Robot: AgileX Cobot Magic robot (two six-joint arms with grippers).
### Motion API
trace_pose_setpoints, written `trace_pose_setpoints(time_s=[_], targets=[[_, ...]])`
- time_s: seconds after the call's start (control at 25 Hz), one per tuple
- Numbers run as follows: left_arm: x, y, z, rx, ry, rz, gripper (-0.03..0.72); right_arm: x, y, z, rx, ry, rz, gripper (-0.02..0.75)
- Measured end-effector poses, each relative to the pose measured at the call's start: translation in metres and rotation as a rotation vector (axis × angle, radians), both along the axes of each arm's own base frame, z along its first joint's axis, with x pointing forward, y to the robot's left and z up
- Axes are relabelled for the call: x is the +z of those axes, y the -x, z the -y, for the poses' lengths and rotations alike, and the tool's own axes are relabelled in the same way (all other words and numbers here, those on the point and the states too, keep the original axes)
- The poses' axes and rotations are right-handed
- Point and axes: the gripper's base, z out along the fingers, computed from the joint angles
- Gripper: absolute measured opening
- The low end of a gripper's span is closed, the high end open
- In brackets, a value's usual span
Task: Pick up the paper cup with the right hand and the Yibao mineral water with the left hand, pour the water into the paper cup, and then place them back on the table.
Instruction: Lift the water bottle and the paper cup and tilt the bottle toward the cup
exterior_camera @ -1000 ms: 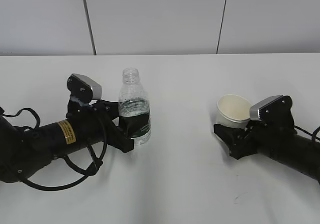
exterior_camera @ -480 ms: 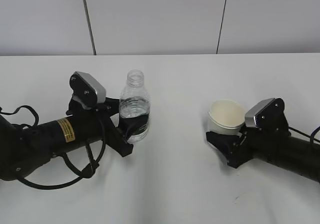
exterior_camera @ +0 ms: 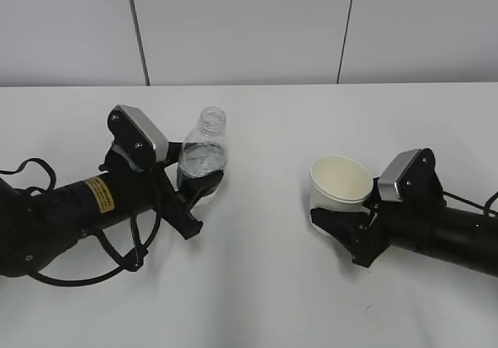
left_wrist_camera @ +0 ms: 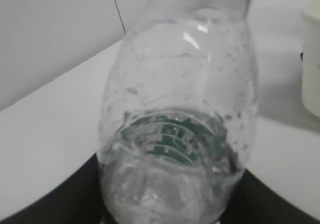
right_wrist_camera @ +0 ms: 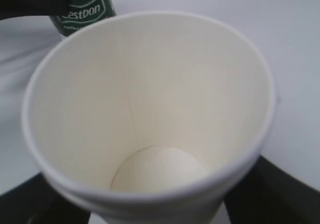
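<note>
My left gripper (exterior_camera: 194, 196) is shut on the Yibao mineral water (exterior_camera: 202, 157), a clear uncapped bottle with a dark green label, held off the white table (exterior_camera: 264, 286) and tilted with its neck up and to the right. The bottle fills the left wrist view (left_wrist_camera: 175, 134). My right gripper (exterior_camera: 342, 227) is shut on the paper cup (exterior_camera: 340, 183), lifted and tipped slightly toward the right. The cup's empty cream inside fills the right wrist view (right_wrist_camera: 150, 114), with the bottle's green label (right_wrist_camera: 82, 11) at the top left. Bottle and cup stay apart.
A grey panelled wall (exterior_camera: 249, 29) stands behind the table's far edge. A small dark scuff (exterior_camera: 367, 309) marks the table near the front right. The left arm's black cable (exterior_camera: 117, 258) loops beside it.
Both grippers have lifted their objects and the right one has moved inward. The bottle has tilted and risen off the table. The cup has moved left toward the bottle.
</note>
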Motion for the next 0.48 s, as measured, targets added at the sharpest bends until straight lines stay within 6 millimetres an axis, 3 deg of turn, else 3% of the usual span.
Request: trace_pose_setpoints(time_s=[0.32, 0.48], targets=[[0.004, -0.004, -0.004, 0.027, -0.103, 0.146, 0.393, 0.004, -0.003, -0.007, 0.104, -0.032, -0.014, 0.533], [0.012, -0.006, -0.005, 0.043, -0.139, 0.221, 0.393, 0.006, -0.003, -0.021, 0.163, -0.039, -0.013, 0.533]])
